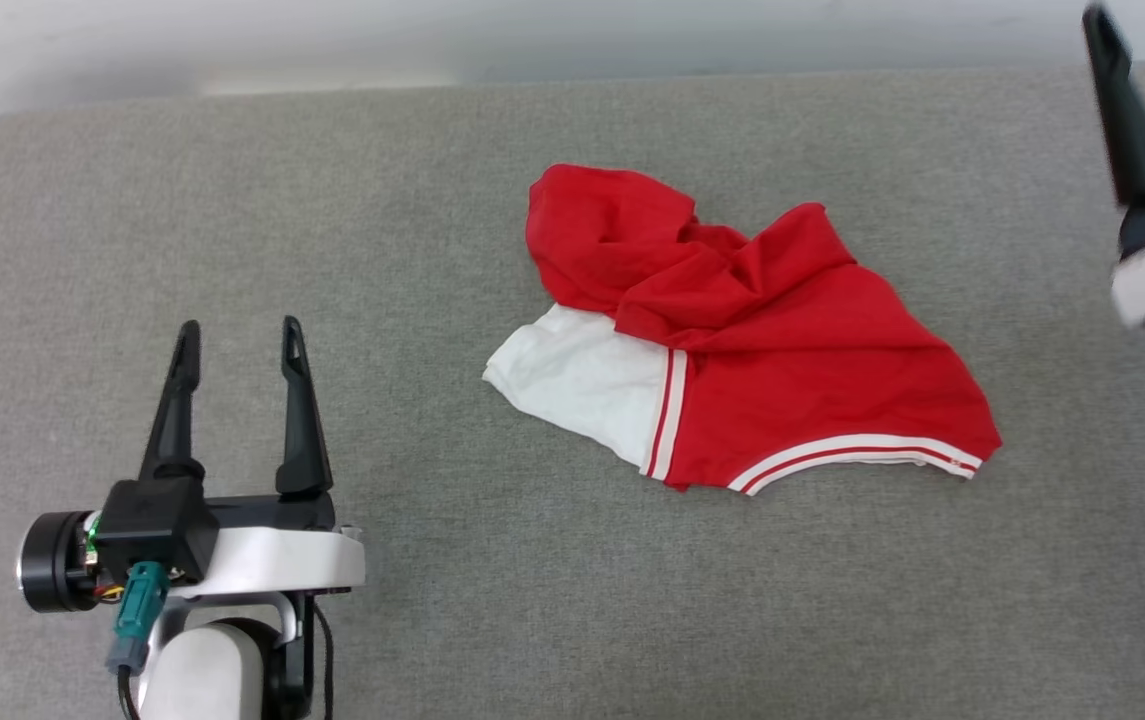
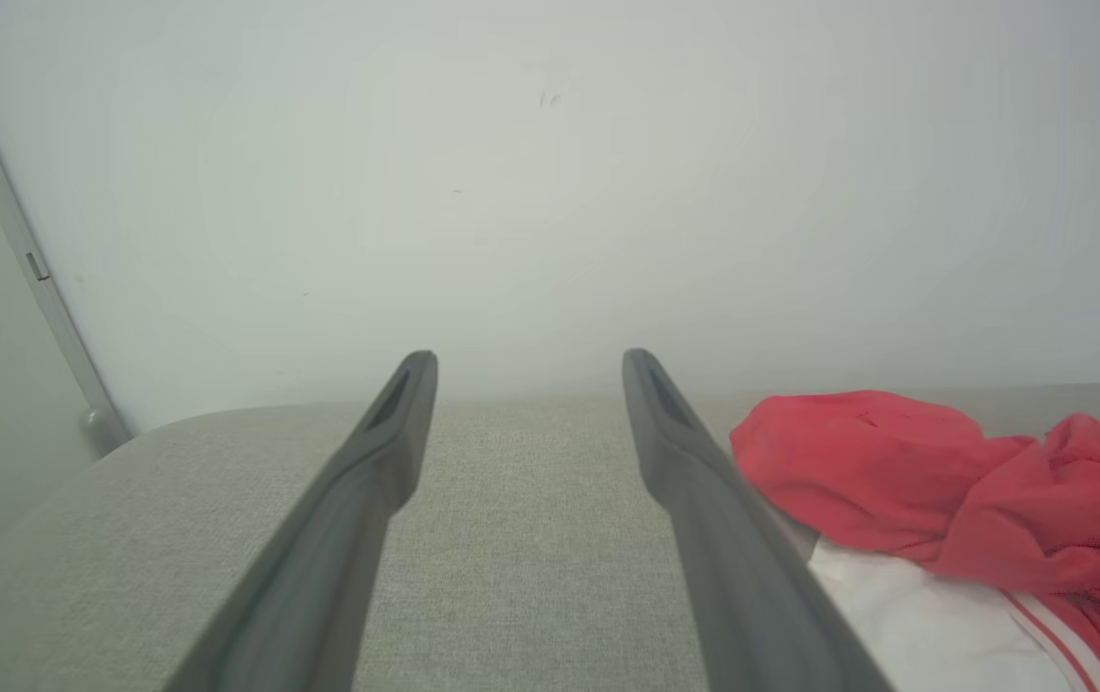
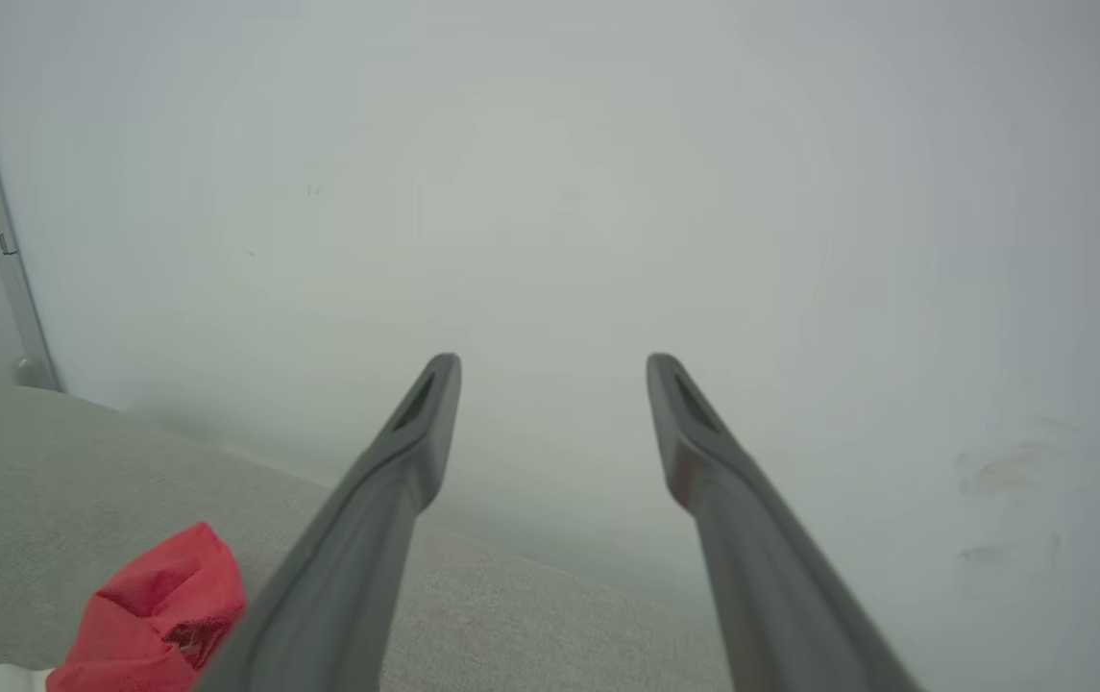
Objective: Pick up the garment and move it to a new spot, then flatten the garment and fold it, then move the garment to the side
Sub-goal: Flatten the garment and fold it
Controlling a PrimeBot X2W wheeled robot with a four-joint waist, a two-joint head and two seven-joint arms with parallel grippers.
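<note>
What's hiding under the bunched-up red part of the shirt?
A white sleeve pokes out from beneath the red folds of the garment, and the grey fabric surface lies under it all. Whatever else sits beneath those folds is covered.

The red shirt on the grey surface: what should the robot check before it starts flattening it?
1. The shirt lies loose, touched by neither gripper: ok.
2. The left gripper is open, empty, off to the shirt's left: ok.
3. The right gripper is open and empty: ok.
4. Shirt lying flat: not ok; the red body is bunched over a white sleeve.
5. Front or back facing up: cannot tell.
6. Shirt wholly on the grey surface: ok.
</note>
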